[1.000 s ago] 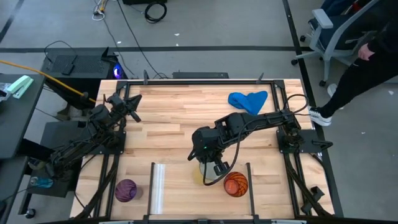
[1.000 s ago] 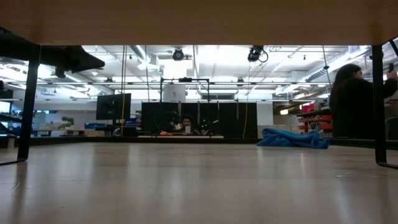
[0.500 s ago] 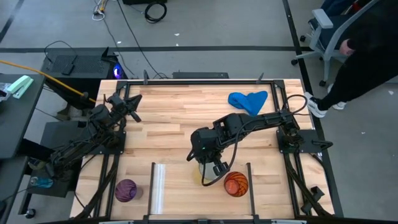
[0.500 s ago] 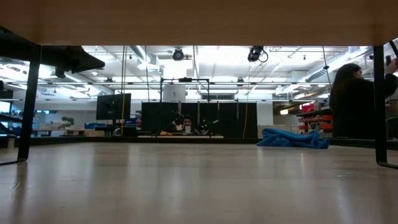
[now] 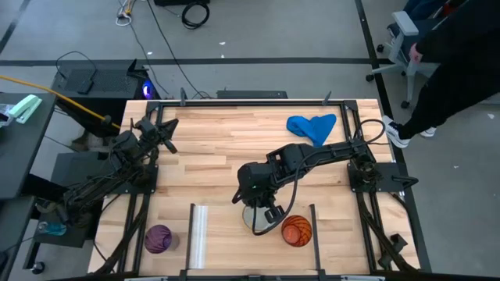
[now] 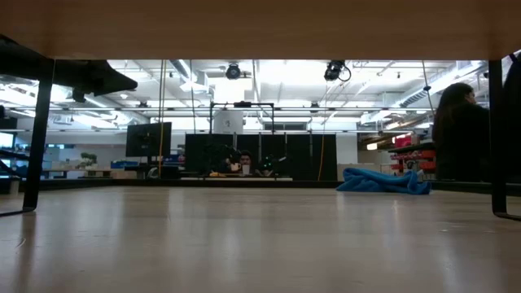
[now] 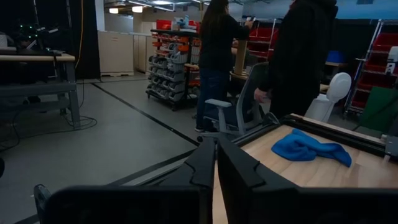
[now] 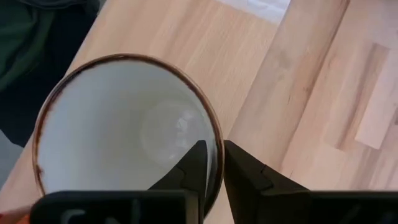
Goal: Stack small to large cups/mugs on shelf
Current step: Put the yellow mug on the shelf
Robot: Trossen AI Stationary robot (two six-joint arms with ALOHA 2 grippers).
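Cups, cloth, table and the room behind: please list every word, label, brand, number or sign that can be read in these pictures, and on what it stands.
None can be read.
white mug, held at its rim by the right gripper: plain inside, no print.
orange cup and purple cup: pattern only, no letters.
blue cloth: no label visible.
Room shelves and bins: any labels too small to read.

The left pincer [image 7: 216,163] shows its two dark fingers pressed together, tips pointing out over the light wooden desk [image 7: 292,173]. A crumpled blue cloth [image 7: 309,148] lies on the desk near its black-framed far edge. Beyond it stand a grey office chair [image 7: 239,112] and two people in dark clothes [image 7: 261,50], with parts-bin racks [image 7: 169,71] behind on the grey floor.
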